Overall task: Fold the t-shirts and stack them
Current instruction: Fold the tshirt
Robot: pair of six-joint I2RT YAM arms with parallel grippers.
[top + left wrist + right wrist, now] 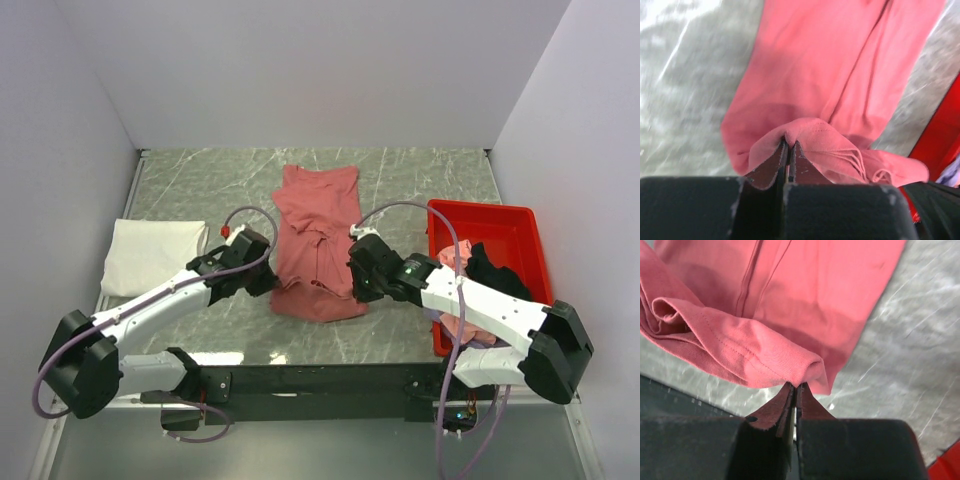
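**Both grippers pinched on the red tee's near edge, mid-fold**

The dusty red t-shirt lies lengthwise at the middle of the marbled table, far end flat and near end bunched and lifted; the left gripper is clenched on a ridge of cloth at the near left of the shirt, jaws pressed together with fabric between them; the right gripper is likewise clamped on the hemmed corner at the near right. A folded white t-shirt rests at the table's left, well apart; the red tray on the right holds a black tee and a pink tee.

The step in hand looks like carrying the near edge over towards the far end. To do it well, both arms should probably lift together and level, so the hem stays taut between them; the cloth between the pinches sags and is creased, so spreading the grippers slightly apart first may smooth it; lay the edge down square before letting go, lest soft cotton slump sideways.
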